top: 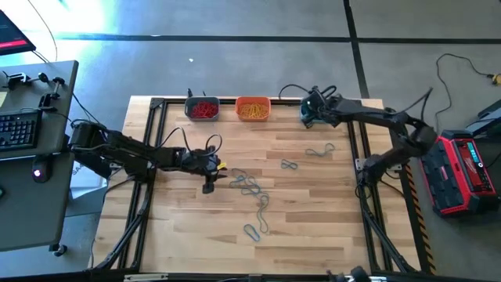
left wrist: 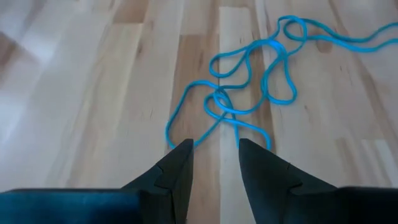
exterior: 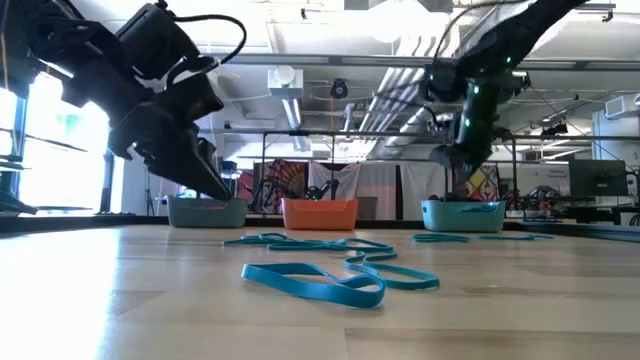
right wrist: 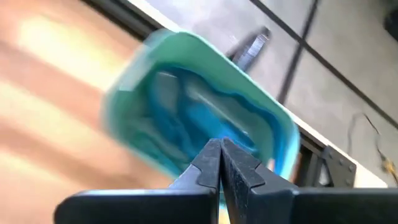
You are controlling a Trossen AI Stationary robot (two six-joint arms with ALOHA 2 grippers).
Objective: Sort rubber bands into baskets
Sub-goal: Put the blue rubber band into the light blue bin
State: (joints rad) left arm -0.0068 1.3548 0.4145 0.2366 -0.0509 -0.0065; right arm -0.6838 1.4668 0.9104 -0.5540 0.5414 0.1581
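1. Bench (top: pixel 313 227) of pale wood planks, framed by dark rails, is seen from above with both arms reaching in from its sides.
2. Left gripper (top: pixel 210 185) is held low over the bench near its middle; in the left wrist view its jaws are spread, with a tangle of blue rubber bands (left wrist: pixel 249 93) lying flat just ahead of the fingertips (left wrist: pixel 181 152).
3. Grey-blue basket (top: pixel 202 108) is set at the far edge and is filled with red bands.
4. Orange basket (top: pixel 253 108) is set just beside it and is filled with yellow bands.
5. Loose blue bands are scattered over the middle of the bench: one cluster (top: pixel 249 186) by the left gripper, a pair lower down (top: pixel 257 227), single loops farther right (top: pixel 290 164) and (top: pixel 319 150).
6. Teal basket (right wrist: pixel 186 106) stands at the far right corner, already holding blue bands; the right gripper (right wrist: pixel 221 163) hangs over it with jaws pressed together, nothing being seen between them.
7. Handling is judged thus: the bands are light, thin and floppy, lie flat, and overlap, so several may be lifted together. A single strand at the tangle's near edge is judged the best place to pinch.
8. Open room is judged ample around the loose bands; the rails and basket rims at the far edge are the only obstructions to be cleared.
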